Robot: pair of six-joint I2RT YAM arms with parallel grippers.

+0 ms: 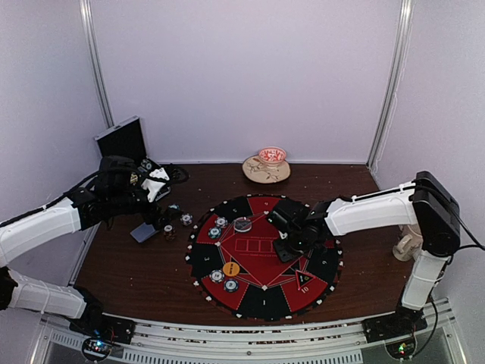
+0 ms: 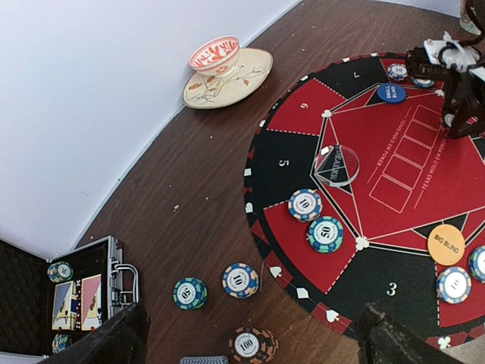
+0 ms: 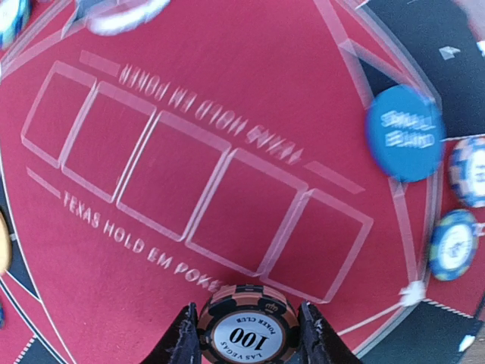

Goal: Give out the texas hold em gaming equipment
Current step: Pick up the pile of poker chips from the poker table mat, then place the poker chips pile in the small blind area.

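My right gripper [image 3: 248,337] is shut on a short stack of black-and-orange 100 chips [image 3: 247,324], held just above the red centre of the mat [image 3: 189,152]. In the top view it [image 1: 290,247] hangs over the mat's right half. My left gripper [image 2: 254,345] is open above the table left of the mat, with nothing between its fingers. Under it lie a teal 50 stack [image 2: 189,293], a blue 10 chip [image 2: 240,280], a 100 stack [image 2: 250,345] and the card deck's edge [image 2: 203,359]. On the mat are a 10 chip [image 2: 305,204], a 50 chip [image 2: 325,233], the orange disc [image 2: 445,244] and the blue disc [image 2: 391,92].
The round red-and-black mat [image 1: 261,296] fills the table's middle, with a clear dealer puck [image 2: 337,164] on it. The open case [image 2: 83,292] stands at the far left, holding cards and chips. A bowl on a plate [image 1: 267,165] sits at the back.
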